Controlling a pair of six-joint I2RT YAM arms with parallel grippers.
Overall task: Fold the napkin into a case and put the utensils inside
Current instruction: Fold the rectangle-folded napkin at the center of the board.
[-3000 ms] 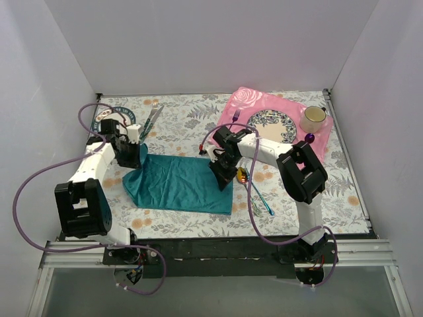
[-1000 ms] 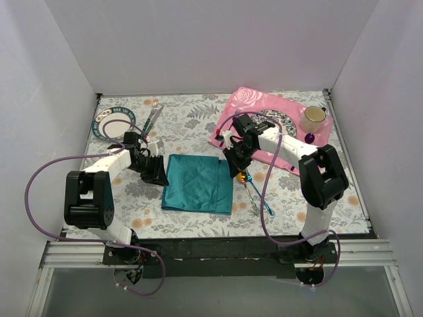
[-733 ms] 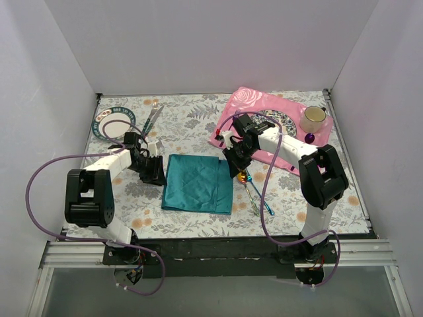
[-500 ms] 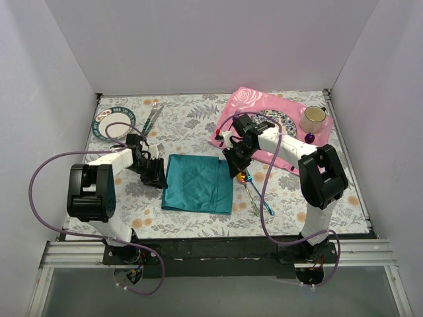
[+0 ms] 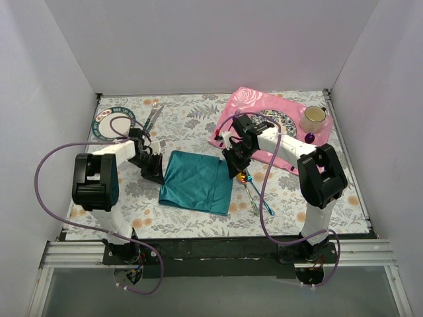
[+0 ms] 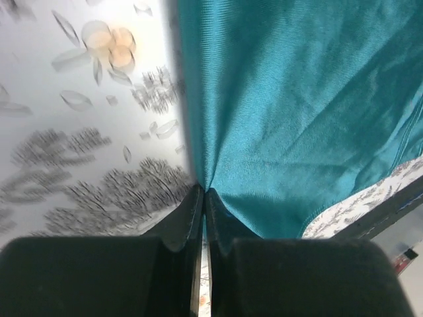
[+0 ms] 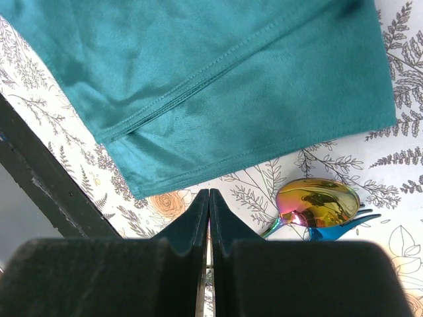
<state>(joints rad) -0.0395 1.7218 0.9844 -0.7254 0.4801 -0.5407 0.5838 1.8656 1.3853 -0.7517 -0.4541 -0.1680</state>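
Observation:
The napkin lies folded into a teal rectangle on the floral table; the left wrist view shows it filling the upper right. My left gripper is shut on the napkin's left edge, and the cloth puckers at the tips. My right gripper is shut on nothing, its tips just off the napkin's hemmed right edge. The utensils lie right of the napkin. The gold-pink spoon bowl rests on a blue piece.
A pink placemat at the back right carries a patterned plate, a mug and a purple utensil. A small plate and a green-handled fork and knife sit at the back left. White walls close in three sides.
My left gripper has closed on the napkin's left edge, and that side of the cloth now sits skewed. The right arm has risen and shifted a little.

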